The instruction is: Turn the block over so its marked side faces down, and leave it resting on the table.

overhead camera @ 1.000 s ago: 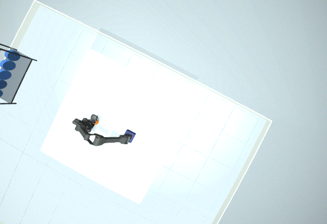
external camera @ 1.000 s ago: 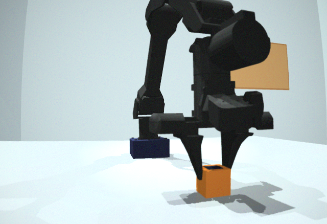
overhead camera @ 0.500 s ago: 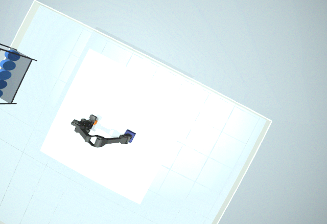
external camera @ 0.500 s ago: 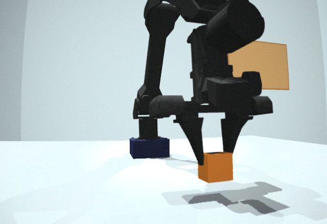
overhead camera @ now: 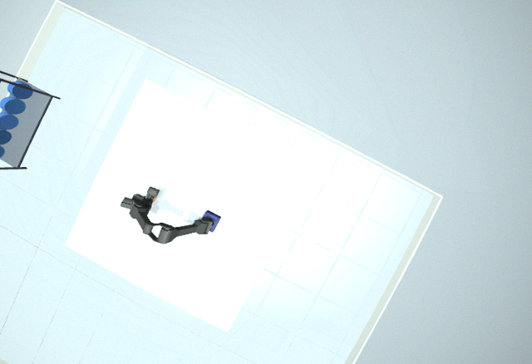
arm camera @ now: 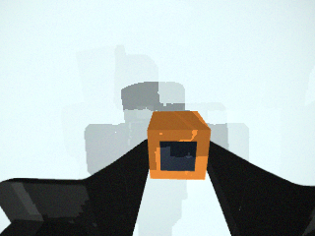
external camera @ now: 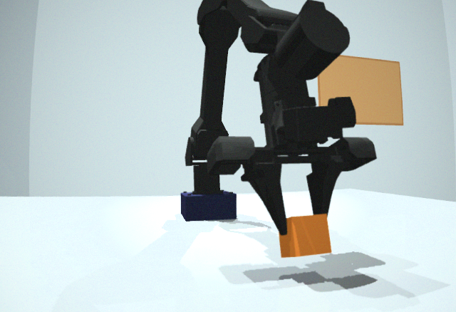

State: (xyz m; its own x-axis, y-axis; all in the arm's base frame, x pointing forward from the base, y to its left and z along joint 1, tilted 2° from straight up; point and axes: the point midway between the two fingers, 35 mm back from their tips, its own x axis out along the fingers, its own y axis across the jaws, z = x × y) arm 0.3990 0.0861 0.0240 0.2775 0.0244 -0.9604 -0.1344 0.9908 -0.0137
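Note:
The orange block is held above the white table, slightly tilted, with its shadow separate below it. Its marked side, with a dark square, faces up toward the wrist camera; the mark is hidden in the exterior view. My gripper is shut on the block, pointing down, with one finger on each of two opposite sides. In the top view the arm hides most of the block and the fingertips.
The arm's dark blue base stands on the table. A flat orange panel shows behind the arm. A rack with several blue round things stands off the table's left side.

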